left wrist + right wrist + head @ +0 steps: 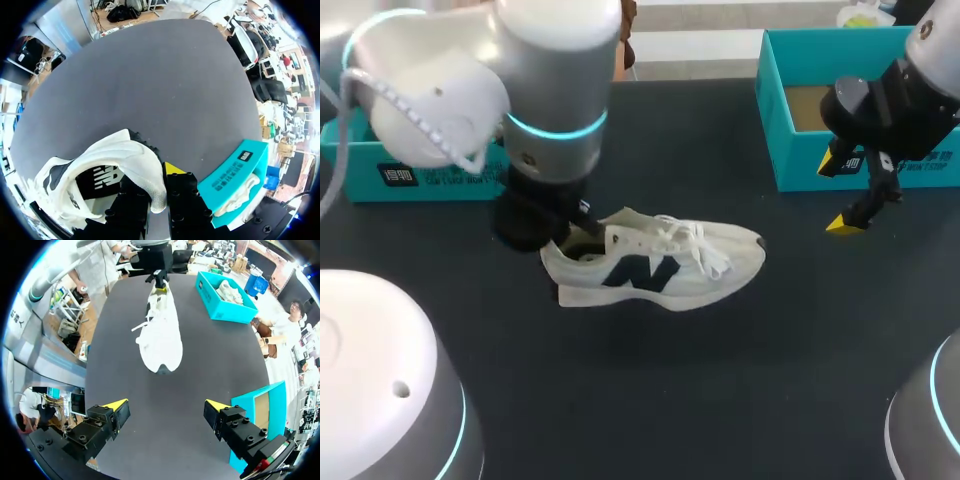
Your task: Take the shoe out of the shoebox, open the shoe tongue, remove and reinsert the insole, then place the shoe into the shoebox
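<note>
A white sneaker [660, 265] with a dark logo hangs in the air above the middle of the black table, toe toward my right. My left gripper [570, 225] is shut on its heel collar. In the left wrist view the heel's rim [135, 160] sits pinched between the black fingers [182, 195]. My right gripper [840, 195] hangs open and empty in front of the open teal shoebox [775, 130] at the back right. From the right wrist the sneaker [160, 335] lies well ahead of the spread gripper [166, 407], toe nearest.
A second teal box [420, 170] stands at the back left behind my left arm. A white shoe [240, 192] rests inside that box [232, 172]. Bare black table [720, 380] stretches in front of the sneaker.
</note>
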`<state>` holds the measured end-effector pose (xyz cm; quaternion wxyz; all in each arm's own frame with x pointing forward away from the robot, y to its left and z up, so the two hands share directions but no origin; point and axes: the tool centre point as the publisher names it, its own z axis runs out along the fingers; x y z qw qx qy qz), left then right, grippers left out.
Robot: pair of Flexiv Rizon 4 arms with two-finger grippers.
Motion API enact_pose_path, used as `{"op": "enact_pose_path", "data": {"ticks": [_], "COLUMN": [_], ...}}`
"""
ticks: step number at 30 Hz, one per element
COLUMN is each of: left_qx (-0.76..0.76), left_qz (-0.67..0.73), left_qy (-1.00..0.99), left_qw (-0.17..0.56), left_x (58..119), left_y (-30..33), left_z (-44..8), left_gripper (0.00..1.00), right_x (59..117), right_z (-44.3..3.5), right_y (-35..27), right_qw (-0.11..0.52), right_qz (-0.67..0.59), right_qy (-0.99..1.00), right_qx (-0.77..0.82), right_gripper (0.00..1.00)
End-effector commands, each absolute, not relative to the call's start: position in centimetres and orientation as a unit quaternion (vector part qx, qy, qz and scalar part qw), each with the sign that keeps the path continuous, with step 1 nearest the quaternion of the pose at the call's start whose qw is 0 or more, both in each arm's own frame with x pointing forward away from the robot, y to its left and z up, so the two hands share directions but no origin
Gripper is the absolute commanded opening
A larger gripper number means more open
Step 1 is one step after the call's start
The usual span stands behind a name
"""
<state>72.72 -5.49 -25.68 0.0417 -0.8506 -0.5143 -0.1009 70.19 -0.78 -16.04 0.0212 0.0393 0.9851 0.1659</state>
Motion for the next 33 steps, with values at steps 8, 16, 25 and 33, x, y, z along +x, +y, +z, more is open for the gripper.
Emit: {"op": "enact_pose_path", "data": {"ticks": [8, 16, 25, 33], "left_qx": [-0.839, -0.833, -0.822, -0.818], "left_qz": [-0.114, -0.13, -0.14, -0.144], "left_qy": [-0.531, -0.536, -0.548, -0.551], "left_qw": [0.038, 0.044, 0.064, 0.077], "left_x": [73.5, 73.3, 73.3, 73.1], "left_y": [-6.3, -6.3, -5.8, -5.5], "left_z": [-31.6, -34.2, -36.3, -37.0], "left_gripper": [0.0, 0.0, 0.0, 0.0], "right_x": [70.4, 70.4, 70.4, 70.4], "right_z": [-16.1, -16.1, -16.1, -16.1], "right_y": [-0.7, -0.7, -0.7, -0.7], "right_qw": [0.02, 0.02, 0.02, 0.02], "right_qz": [0.164, 0.164, 0.164, 0.164], "right_qy": [0.985, 0.985, 0.985, 0.985], "right_qx": [0.039, 0.039, 0.039, 0.039], "right_gripper": [1.0, 1.0, 1.0, 1.0]}}
